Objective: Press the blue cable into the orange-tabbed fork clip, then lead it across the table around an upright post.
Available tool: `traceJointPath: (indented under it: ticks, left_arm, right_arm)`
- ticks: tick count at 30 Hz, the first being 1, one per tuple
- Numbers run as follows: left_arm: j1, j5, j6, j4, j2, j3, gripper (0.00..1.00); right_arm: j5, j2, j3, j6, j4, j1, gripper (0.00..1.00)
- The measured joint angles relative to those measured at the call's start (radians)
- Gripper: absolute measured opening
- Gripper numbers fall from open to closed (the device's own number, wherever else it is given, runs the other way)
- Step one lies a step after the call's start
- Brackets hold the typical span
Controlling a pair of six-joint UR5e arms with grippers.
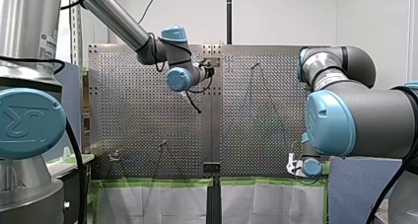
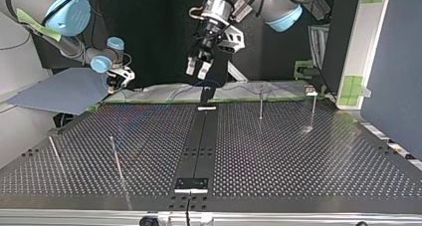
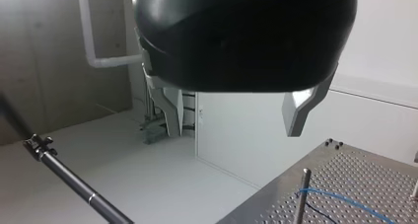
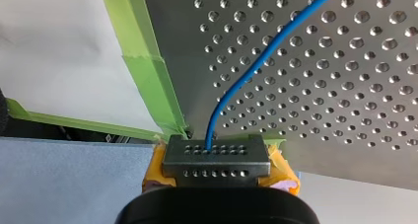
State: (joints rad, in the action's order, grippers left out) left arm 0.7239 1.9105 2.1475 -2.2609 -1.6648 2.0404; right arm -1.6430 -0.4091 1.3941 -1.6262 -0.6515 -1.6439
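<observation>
The blue cable (image 4: 256, 66) runs over the perforated table (image 4: 345, 86) into my right gripper (image 4: 217, 160). That gripper's yellow pads (image 4: 155, 170) are shut on the cable's end at a grey perforated block, by the table's green-taped corner. In the top view it sits at the far left edge (image 2: 119, 79). My left gripper (image 3: 234, 120) hangs open and empty above the table's far middle (image 2: 199, 66). Below and ahead of it the cable (image 3: 345, 202) passes an upright post (image 3: 301, 194). A small clip (image 1: 114, 156) stands near the front view's lower left; its colour is unclear.
Thin upright posts (image 2: 260, 104) (image 2: 313, 111) (image 2: 117, 159) stand on the table. A dark centre strip (image 2: 199, 146) divides its two plates. Green tape (image 4: 148, 61) lines the edge by my right gripper, with a blue-grey board (image 2: 64, 89) beyond it.
</observation>
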Motion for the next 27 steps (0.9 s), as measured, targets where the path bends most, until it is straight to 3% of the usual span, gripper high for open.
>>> traceJointPath:
  ticks: [7,14,27]
  left_arm:
    - [-0.012,0.008,0.014,0.064,0.000,0.064,1.00]
    - [-0.030,0.055,-0.008,0.122,-0.004,0.131,1.00]
    - [-0.056,0.141,-0.110,0.066,-0.028,0.244,1.00]
  right_arm:
    - [0.000,0.000,-0.003,0.001,0.007,0.000,0.00]
    - [0.000,0.000,-0.003,0.001,0.008,-0.001,0.00]
    - [0.000,0.000,-0.004,0.001,0.012,-0.006,0.00]
